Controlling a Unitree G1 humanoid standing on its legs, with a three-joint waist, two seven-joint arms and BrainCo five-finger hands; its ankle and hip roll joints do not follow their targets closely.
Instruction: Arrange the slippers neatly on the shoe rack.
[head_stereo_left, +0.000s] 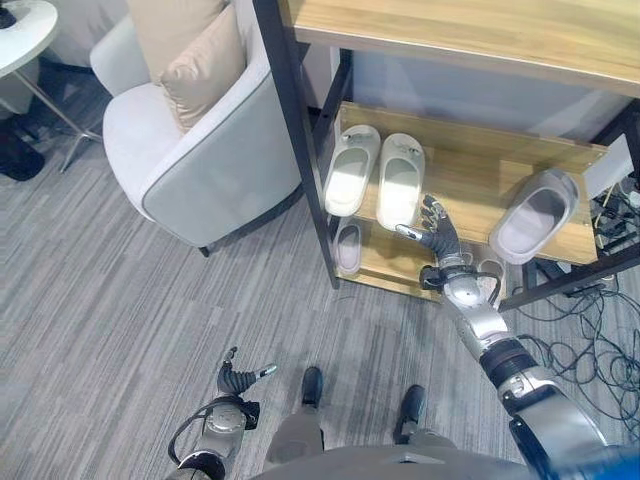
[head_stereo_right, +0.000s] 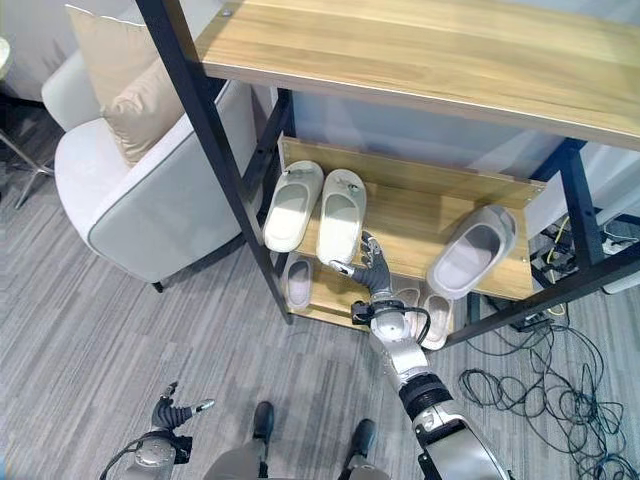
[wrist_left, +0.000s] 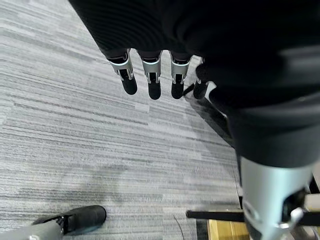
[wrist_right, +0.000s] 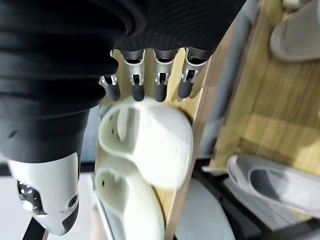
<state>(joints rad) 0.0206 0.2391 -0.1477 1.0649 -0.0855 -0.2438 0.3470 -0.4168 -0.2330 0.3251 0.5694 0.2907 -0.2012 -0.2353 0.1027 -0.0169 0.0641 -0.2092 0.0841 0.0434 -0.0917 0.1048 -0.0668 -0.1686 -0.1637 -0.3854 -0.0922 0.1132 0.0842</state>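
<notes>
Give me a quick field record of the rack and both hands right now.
middle shelf: pair of white slippers side by side at its left end; grey slipper at its right end, skewed
bottom shelf: more slippers, partly hidden
right hand: open, fingers straight, just in front of the white pair, holding nothing
left hand: low over the carpet, relaxed, empty
beside rack: armchair with cushion

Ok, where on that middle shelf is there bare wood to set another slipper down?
Bare wood lies on the middle shelf between the white slipper pair and the tilted grey slipper; the right hand hovers open at its front edge. The shelf's left end is crowded by the pair, and the lower shelf holds more slippers.
</notes>
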